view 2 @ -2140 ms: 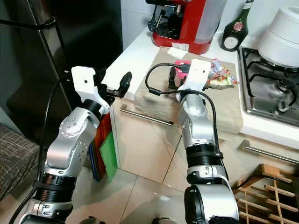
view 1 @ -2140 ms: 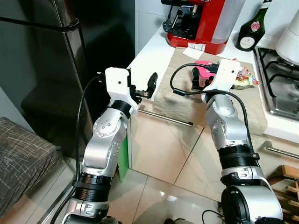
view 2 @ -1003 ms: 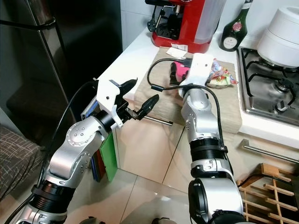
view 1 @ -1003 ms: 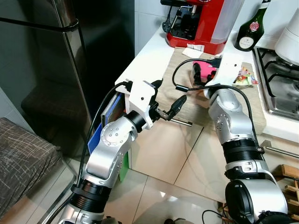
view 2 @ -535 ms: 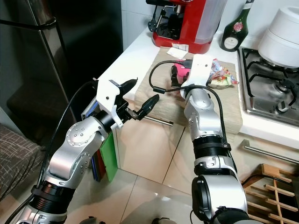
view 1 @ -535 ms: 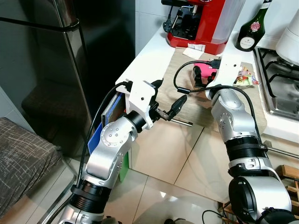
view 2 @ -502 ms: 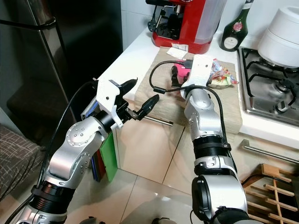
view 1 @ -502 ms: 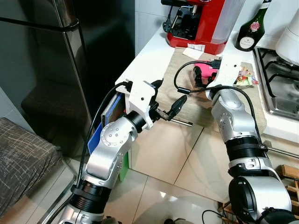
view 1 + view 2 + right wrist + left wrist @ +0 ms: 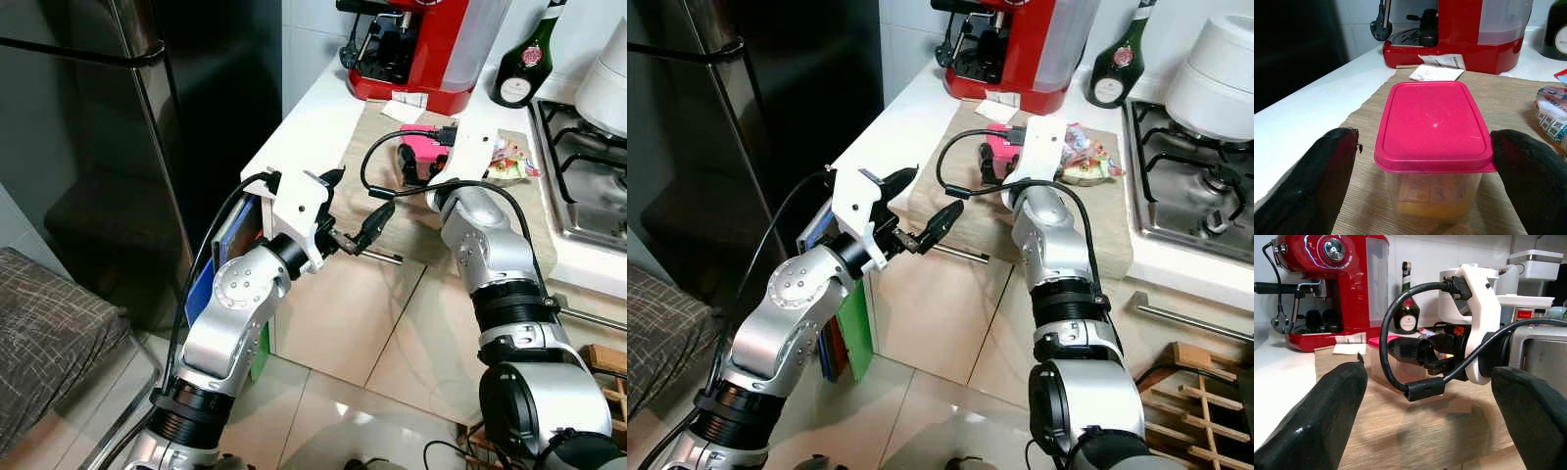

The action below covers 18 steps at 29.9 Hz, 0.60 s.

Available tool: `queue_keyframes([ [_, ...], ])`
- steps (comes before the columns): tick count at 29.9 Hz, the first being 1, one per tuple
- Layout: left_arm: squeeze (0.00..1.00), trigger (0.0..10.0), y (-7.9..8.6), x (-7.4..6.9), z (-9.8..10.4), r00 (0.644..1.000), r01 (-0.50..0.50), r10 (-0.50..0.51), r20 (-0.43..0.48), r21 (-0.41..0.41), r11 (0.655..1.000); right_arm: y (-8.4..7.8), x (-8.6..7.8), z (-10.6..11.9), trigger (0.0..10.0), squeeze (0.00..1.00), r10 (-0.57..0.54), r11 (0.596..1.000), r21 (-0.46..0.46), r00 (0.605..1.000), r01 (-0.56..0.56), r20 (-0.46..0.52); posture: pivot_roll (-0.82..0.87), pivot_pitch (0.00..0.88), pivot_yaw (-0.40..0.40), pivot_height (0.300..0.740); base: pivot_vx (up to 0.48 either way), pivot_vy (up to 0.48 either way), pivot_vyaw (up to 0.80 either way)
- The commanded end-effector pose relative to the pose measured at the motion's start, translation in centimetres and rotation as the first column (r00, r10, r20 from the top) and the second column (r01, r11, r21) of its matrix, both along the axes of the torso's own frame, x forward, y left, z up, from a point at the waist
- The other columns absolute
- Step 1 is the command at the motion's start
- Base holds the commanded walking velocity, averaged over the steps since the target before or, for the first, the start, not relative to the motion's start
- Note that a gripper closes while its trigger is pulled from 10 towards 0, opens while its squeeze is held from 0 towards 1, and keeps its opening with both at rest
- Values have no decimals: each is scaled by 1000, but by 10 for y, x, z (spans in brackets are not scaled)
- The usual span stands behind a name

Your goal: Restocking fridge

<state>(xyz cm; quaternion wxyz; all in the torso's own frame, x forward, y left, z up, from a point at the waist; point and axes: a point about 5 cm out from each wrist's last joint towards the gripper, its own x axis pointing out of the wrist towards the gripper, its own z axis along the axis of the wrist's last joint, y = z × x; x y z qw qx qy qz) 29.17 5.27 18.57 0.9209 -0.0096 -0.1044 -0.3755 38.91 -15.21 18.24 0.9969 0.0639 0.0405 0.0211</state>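
Though wrist-close — yellow food (image 9: 1435, 209) under pink lid (image 9: 1433, 125)

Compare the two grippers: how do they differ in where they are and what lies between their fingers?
The right gripper is over the woven mat, its open fingers either side of the pink-lidded container; the left gripper hangs off the counter's front edge, by the cabinet handle. The left gripper's fingers have nothing between them; the right gripper's have the container, not yet squeezed. Both are open.
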Motion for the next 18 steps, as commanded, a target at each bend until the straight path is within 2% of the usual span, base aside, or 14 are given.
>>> queue_keyframes([
  [1, 0, 10000, -2, -3, 3, 1000, 5, -5, 14, 6, 1000, 1, 2, -1, 10000, 0, 20, 1000, -6, 999, -20, -27, 42, 0, -25, 740, 0, 0, 0],
  [18, 0, 10000, -2, -2, 3, 1000, 5, -5, 8, 7, 1000, 5, 2, -12, 10000, 0, 31, 999, 14, 994, -30, -103, 41, 0, -23, 740, 0, 0, 0],
])
